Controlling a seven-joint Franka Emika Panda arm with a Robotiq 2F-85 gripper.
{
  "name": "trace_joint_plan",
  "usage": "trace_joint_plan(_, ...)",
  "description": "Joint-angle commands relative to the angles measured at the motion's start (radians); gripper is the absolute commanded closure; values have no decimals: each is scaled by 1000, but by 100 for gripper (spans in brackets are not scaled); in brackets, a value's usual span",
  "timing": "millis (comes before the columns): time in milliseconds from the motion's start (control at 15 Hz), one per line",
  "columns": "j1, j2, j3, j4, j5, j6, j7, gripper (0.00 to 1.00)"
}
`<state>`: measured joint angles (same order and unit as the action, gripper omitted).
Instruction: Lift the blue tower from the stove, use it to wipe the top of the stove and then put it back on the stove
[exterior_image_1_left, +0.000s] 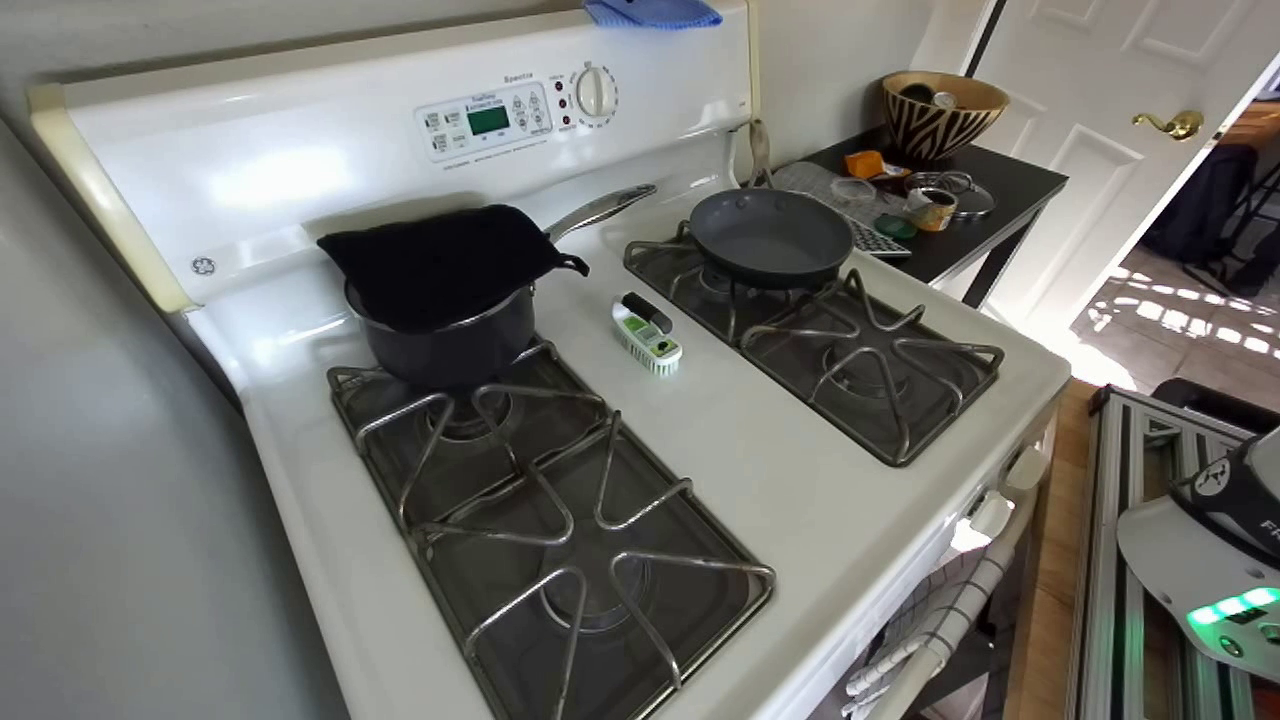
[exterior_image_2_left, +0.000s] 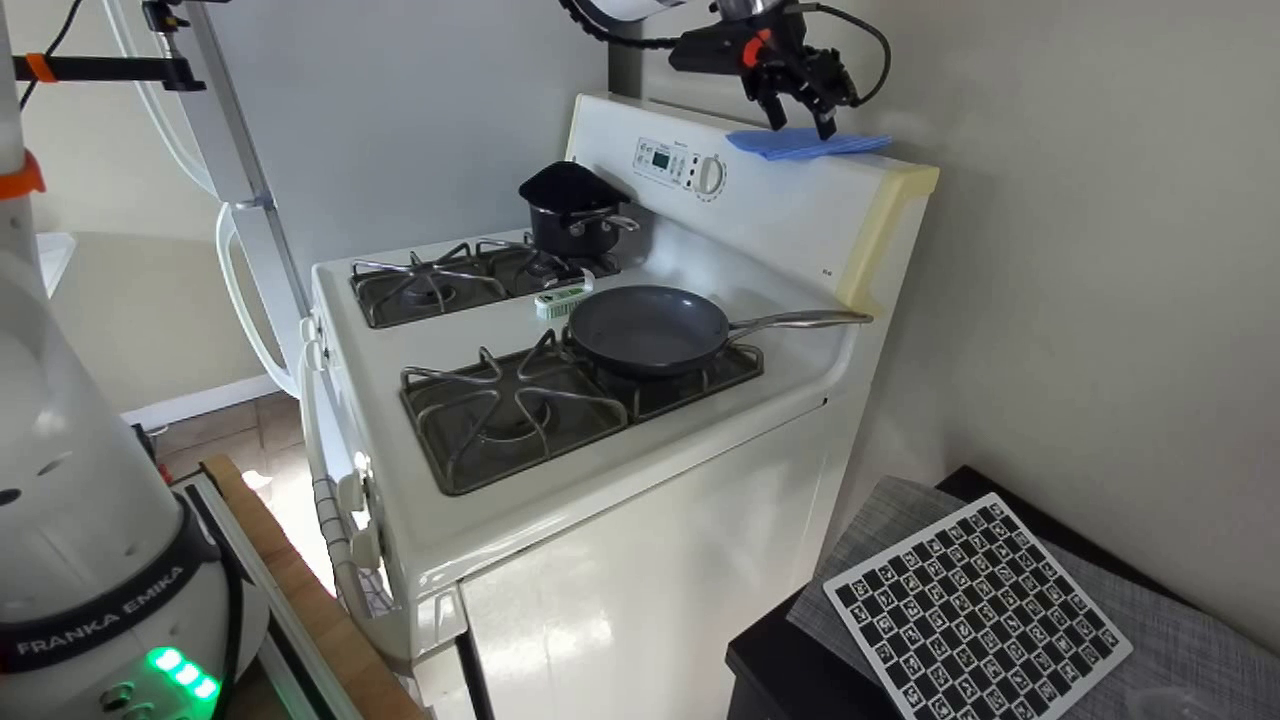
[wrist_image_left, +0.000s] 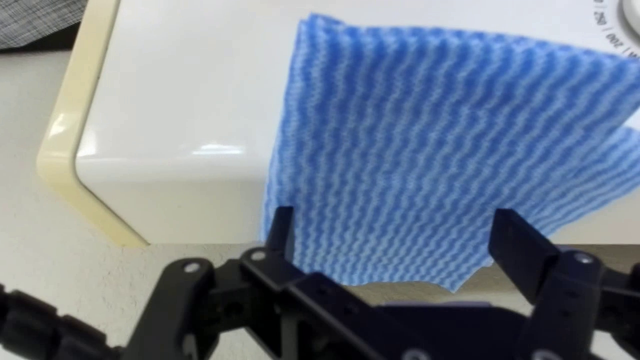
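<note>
Closest to the wrist camera, the gripper (wrist_image_left: 392, 225) has its jaws spread wide, nothing gripped, near the rear edge of the blue towel (wrist_image_left: 425, 150), which lies over the top of the back panel (wrist_image_left: 185, 100) of the stove (exterior_image_1_left: 730, 440). Part of it seems to overhang the panel's rear — one careless nudge could send it down behind. If lifting comes next, too shallow a pinch might let thin fabric slip; too deep, and the fingers could jam on hard panel. A wide wiping sweep might knock the brush (exterior_image_1_left: 648, 340) or frying pan (exterior_image_1_left: 770, 240), or snag on the grates (exterior_image_1_left: 690, 563)
</note>
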<state>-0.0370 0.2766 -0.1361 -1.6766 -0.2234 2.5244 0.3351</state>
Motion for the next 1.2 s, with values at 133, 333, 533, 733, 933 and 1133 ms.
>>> trace_joint_plan(133,-11,32,9,32,64,-18,-65,0)
trace_joint_plan(333,-10,38,6,38,68,-26,-78,26)
trace_joint_plan(533,-6,40,-2,46,59,-36,-67,52)
trace_joint_plan(733,-9,36,-1,49,62,-52,-72,78)
trace_joint_plan(933,-14,34,0,49,65,-62,-77,100)
trace_joint_plan(1133,-19,29,-3,42,62,-66,-80,100)
